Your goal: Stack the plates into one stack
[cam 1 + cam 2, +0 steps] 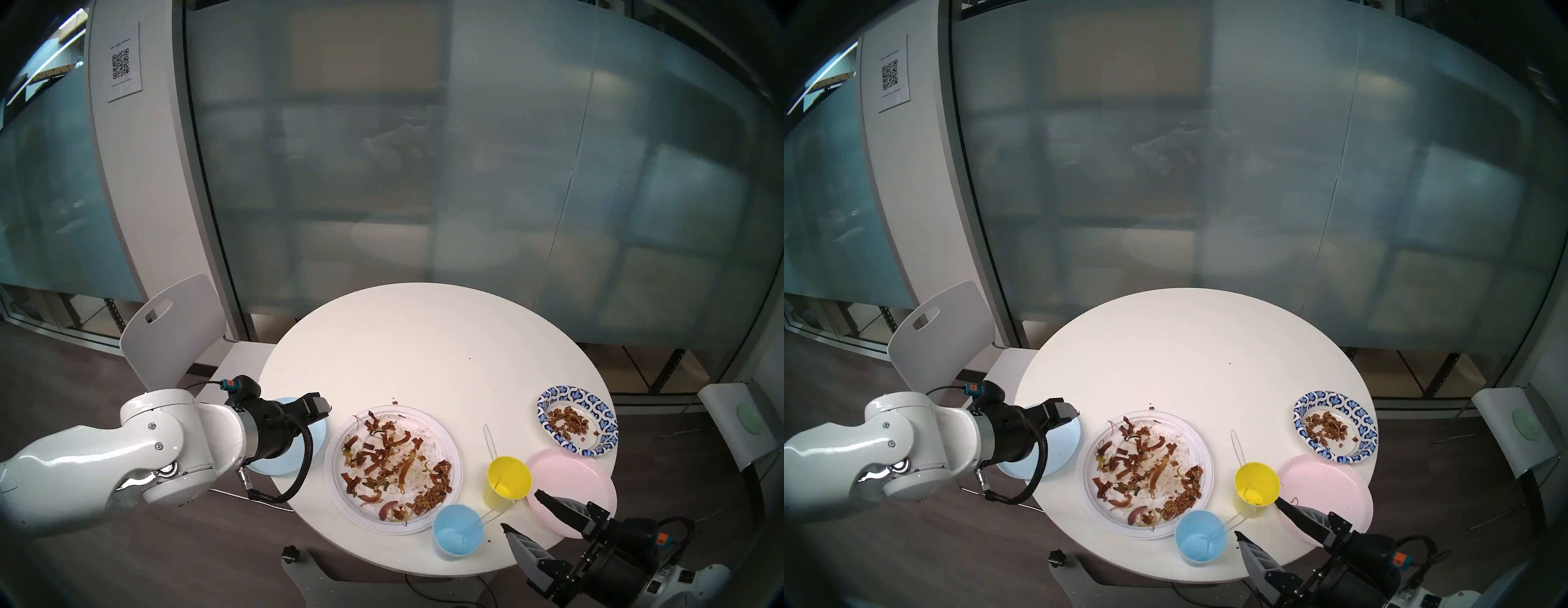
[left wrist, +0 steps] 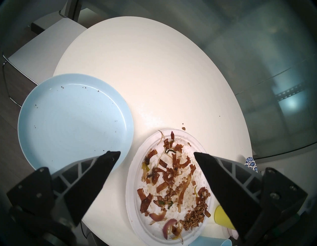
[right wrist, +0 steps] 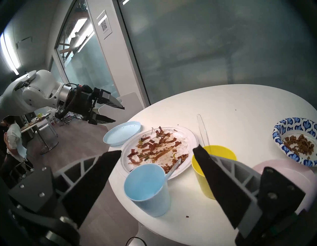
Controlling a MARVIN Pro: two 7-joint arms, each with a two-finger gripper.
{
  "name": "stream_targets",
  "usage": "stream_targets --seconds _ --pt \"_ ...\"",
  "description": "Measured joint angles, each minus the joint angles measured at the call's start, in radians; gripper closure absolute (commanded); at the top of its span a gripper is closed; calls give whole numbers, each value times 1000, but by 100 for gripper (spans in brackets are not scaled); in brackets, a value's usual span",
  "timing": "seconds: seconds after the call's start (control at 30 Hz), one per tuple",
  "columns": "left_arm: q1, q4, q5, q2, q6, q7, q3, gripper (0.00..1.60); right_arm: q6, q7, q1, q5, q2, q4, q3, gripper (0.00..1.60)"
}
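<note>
1. The white plate [image 1: 392, 467], large with a ridged rim, lies flat near the table's [image 1: 424, 352] front edge, a little left of centre, strewn with brown food scraps, onion pieces and crumbs.
2. The light blue plate [image 2: 75, 120] sits at the table's left edge, just beside the white plate; only a few dark specks lie on it.
3. The pale pink plate [image 1: 568, 475] rests at the right front edge, bare apart from tiny specks.
4. The patterned paper plate [image 1: 578, 421], with a blue-white leaf rim, sits at the right edge just behind the pink one and holds brown crumbs.
5. All four plates are still unstacked; only the patterned one's rim overlaps the pink one's edge.
6. The yellow cup [image 1: 508, 482] stands between the white and pink plates, with a clear utensil [image 1: 490, 441] leaning out of it.
7. The light blue cup [image 1: 458, 536] stands at the front edge, just beside the white plate, also with a clear utensil in it.
8. The left gripper [image 2: 157, 154] hangs above the light blue plate's inner side, jaws spread wide and holding nothing.
9. The right gripper [image 3: 156, 149] is at the front right edge, one finger over the pink plate's rim, jaws wide and empty.
</note>
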Motion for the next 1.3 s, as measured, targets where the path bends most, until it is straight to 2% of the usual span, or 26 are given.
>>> stream_targets --seconds 0.17,0.23,0.33,0.4,0.53,0.8,1.3 --pt "-1 0 0 1 -1 0 2 0 -13 0 0 -26 -26 0 -11 7" --pt "-2 0 -1 1 -1 0 2 0 -16 -1 0 -36 -34 0 -17 15" --pt "-3 0 -1 2 -2 -1 3 0 -19 -9 0 -52 -47 0 -25 13" --pt "-3 0 -1 3 -2 -1 3 0 -19 -16 0 -61 -53 0 -28 4" --pt "-4 0 -2 3 -3 -1 5 0 -21 -34 0 -77 -68 0 -25 3" --pt "-6 0 -2 5 -4 -1 7 0 -18 -58 2 -89 -81 0 -19 8" --pt "-9 0 -4 8 -7 -3 11 0 104 -110 80 -115 -56 0 -61 30"
